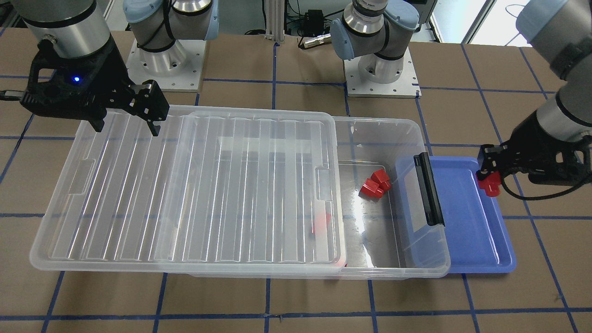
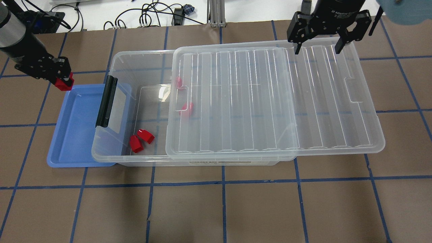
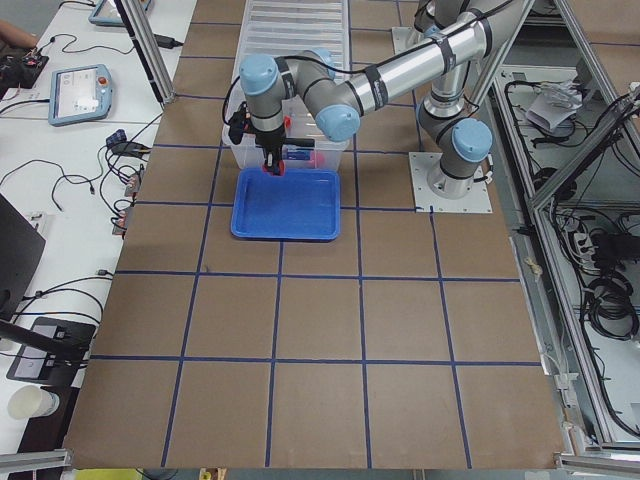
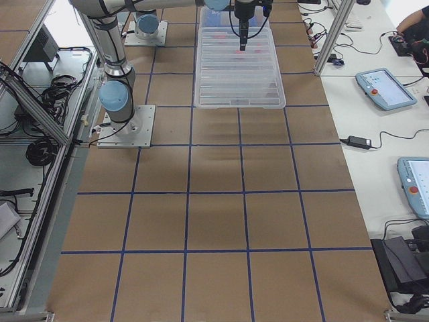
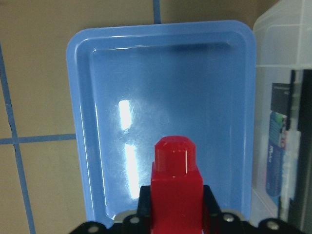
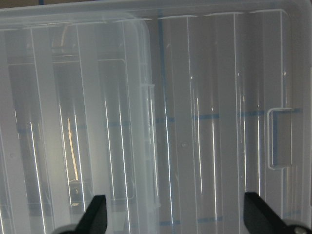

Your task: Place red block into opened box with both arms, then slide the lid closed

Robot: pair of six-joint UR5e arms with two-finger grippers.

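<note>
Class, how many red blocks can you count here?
5: one red block in the left end effector at the blue tray's edge, two on the box's uncovered floor, two blurred under the lid; others may be hidden.

The left arm [image 3: 400, 75] reaches from its base [image 3: 455, 170] at right centre across to the upper middle of the frame. The left gripper [image 3: 271, 166] points down with a red block [image 3: 273, 171] at its tip, over the far edge of a blue tray [image 3: 290, 210]. Behind the tray stands the box [image 3: 300, 150], its lid [image 3: 295, 25] running off the top edge. 2 tablets [image 3: 80, 92] lie on a white bench [image 3: 40, 150] along the left. 1 paper cup [image 3: 28, 402] sits at lower left.
</note>
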